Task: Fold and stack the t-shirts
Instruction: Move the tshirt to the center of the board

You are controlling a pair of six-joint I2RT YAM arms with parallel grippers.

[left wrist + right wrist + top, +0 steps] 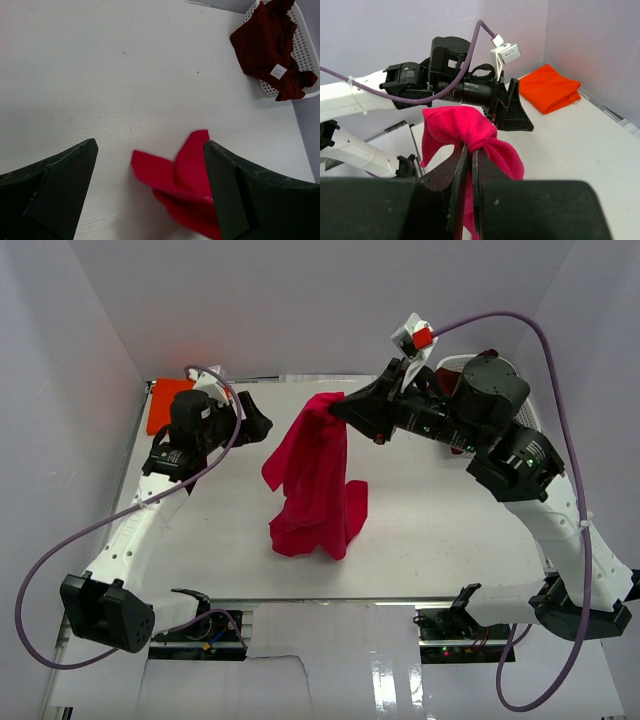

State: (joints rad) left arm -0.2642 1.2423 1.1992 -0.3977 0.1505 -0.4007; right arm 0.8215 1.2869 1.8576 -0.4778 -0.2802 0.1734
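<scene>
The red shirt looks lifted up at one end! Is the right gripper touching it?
Touching. In the right wrist view, the right gripper is pinched shut on a bunched fold of the red shirt.

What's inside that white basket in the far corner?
A crumpled dark maroon t-shirt with a small white tag fills the basket, spilling over its rim. Whether anything lies beneath it cannot be seen.

Soft matt cloth red t-shirt (318, 478); smooth matt white table (440, 520).
</scene>
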